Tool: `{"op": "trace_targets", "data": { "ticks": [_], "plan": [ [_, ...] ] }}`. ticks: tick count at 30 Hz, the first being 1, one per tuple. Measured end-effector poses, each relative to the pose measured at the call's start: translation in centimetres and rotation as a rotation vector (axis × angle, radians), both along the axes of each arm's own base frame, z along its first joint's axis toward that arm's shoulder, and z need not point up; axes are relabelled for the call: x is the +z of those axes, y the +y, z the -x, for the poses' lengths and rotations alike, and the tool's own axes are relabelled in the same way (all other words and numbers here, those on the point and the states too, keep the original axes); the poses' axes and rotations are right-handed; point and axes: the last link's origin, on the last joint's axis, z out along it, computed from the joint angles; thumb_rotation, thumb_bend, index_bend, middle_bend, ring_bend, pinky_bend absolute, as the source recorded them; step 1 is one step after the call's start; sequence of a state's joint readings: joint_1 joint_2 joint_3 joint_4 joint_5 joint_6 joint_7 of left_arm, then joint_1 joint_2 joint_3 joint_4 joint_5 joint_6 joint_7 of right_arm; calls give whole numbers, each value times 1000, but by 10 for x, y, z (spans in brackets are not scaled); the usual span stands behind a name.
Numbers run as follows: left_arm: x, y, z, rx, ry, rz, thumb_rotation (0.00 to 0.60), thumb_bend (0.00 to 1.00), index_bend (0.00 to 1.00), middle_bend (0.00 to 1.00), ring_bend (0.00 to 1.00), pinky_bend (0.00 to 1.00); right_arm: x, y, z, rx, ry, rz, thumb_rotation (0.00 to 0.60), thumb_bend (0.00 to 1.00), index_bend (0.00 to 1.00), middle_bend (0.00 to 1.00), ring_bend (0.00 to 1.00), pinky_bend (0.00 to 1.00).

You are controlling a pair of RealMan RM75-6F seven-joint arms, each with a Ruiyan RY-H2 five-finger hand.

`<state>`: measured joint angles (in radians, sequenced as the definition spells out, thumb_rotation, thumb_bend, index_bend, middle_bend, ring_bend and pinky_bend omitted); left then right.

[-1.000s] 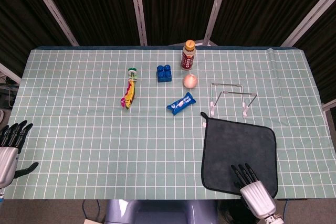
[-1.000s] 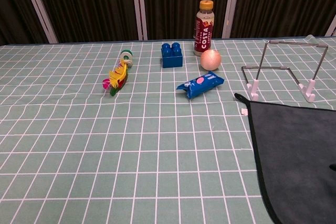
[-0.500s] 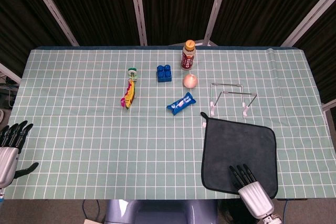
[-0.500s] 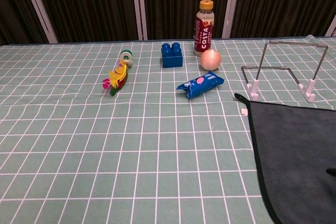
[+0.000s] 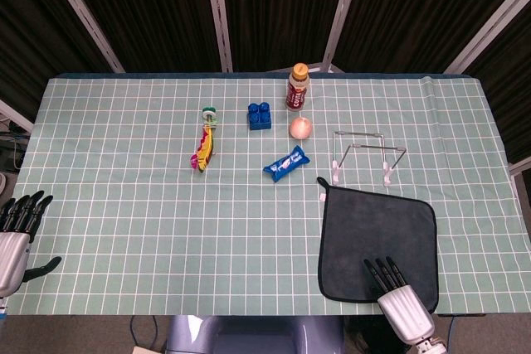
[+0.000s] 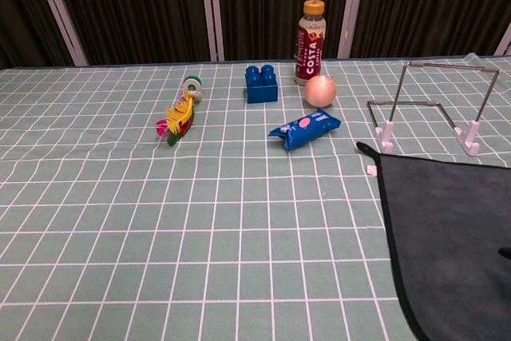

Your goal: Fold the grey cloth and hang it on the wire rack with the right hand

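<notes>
Right hand [image 5: 400,304] shifted slightly over grey cloth's [image 5: 377,238] near edge, fingers extended close together, holding nothing; risk: cloth slides or bunches before reaching wire rack [image 5: 362,155].

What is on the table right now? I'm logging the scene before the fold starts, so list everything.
grey cloth: 1, dark grey, flat at the near right of the table
wire rack: 1, metal with white feet, just behind the cloth
bottle: 1, brown with orange cap, far centre
ball: 1, peach, in front of the bottle
toy block: 1, blue, left of the bottle
snack packet: 1, blue, centre
toy: 1, multicoloured, left of the block
tablecloth: 1, green grid
left hand: 1, at the near left edge, empty
right hand: 1, fingers over the cloth's near edge
</notes>
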<state>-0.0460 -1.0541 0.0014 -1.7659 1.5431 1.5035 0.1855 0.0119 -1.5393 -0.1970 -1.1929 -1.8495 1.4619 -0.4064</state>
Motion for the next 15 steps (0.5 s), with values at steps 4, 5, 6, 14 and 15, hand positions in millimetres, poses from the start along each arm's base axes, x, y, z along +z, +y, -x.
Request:
{"op": "trace_targets", "data": {
  "ticks": [4,5,6,14,15],
  "plan": [
    [0,0,0,0,-1,0,600,0,0,0,0,0,0,-2,-1,-5,-17,4,600,458,568,45,0,0],
    [0,0,0,0,-1,1,600,0,0,0,0,0,0,-3,-1,-7,-24,5,600,461,574,48,0,0],
    [0,0,0,0,-1,1,600,0,0,0,0,0,0,-4,-2,-11,-36,6,600,467,581,52,0,0],
    [0,0,0,1,0,1,600,0,0,0,0,0,6,-21,-11,-63,-126,18,600,482,619,79,0,0],
    [0,0,0,1,0,1,600,0,0,0,0,0,7,-25,-12,-83,-144,15,600,482,625,84,0,0]
  ]
}}
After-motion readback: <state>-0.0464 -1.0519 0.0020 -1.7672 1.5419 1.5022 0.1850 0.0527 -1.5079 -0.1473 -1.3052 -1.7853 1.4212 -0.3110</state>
